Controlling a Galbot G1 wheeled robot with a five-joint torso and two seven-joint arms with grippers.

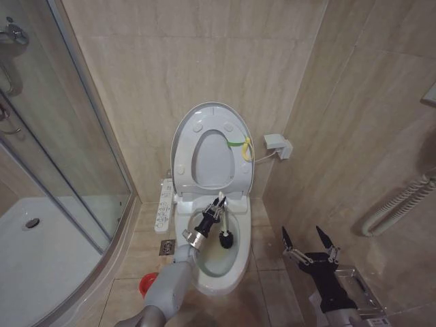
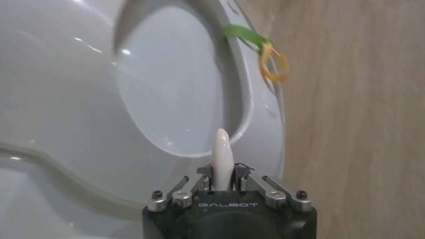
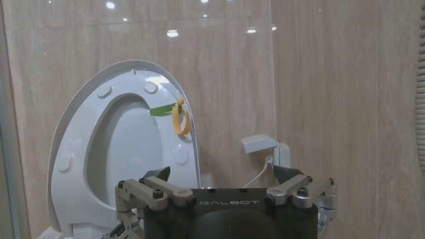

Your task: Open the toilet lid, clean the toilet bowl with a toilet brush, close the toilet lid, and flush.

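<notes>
Over toilet bowl [image 1: 219, 262] | left gripper [image 1: 215, 212] clamps toilet brush [image 1: 225, 238] (lid [image 1: 185, 139] up)

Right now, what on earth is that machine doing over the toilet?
It is scrubbing. The left gripper is shut on the toilet brush, whose black head sits down inside the stained toilet bowl. The toilet lid stands raised against the wall. The right gripper hangs open beside the toilet, holding nothing.

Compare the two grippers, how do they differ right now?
The left gripper is shut on the brush, over the bowl; the right gripper is open and holds nothing. The left reaches forward; the right sits low beside the toilet. Both are black with metal fingers.
</notes>
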